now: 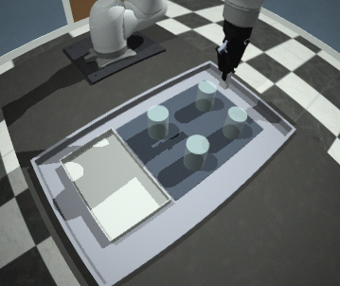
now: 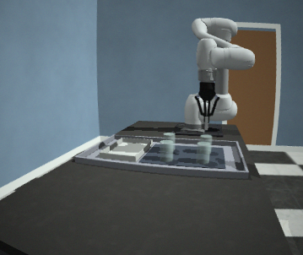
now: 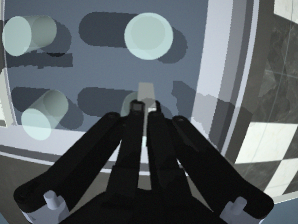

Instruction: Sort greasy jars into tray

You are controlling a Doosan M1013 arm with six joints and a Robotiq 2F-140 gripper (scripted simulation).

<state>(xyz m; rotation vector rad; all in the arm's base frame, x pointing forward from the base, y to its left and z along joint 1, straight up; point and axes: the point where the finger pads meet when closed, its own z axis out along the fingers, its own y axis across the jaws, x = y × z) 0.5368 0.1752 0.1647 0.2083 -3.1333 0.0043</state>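
Four pale glass jars stand mouth down on the dark drying mat (image 1: 192,134): a far jar (image 1: 205,95), a left jar (image 1: 158,121), a right jar (image 1: 235,121) and a near jar (image 1: 196,151). My gripper (image 1: 225,81) is shut and empty. It hangs above the mat's far edge, just right of the far jar and apart from it. In the wrist view the shut fingertips (image 3: 145,99) point down beside one jar (image 3: 148,36), with two more jars (image 3: 28,35) (image 3: 43,113) at the left. In the exterior view the gripper (image 2: 206,122) hangs behind the jars (image 2: 203,152).
The light tray (image 1: 114,182) stands beside the mat on the left, with no jar in it. Mat and tray lie on the steel table top (image 1: 169,161) with a raised border. The robot base (image 1: 116,33) is behind, and checkered floor surrounds the table.
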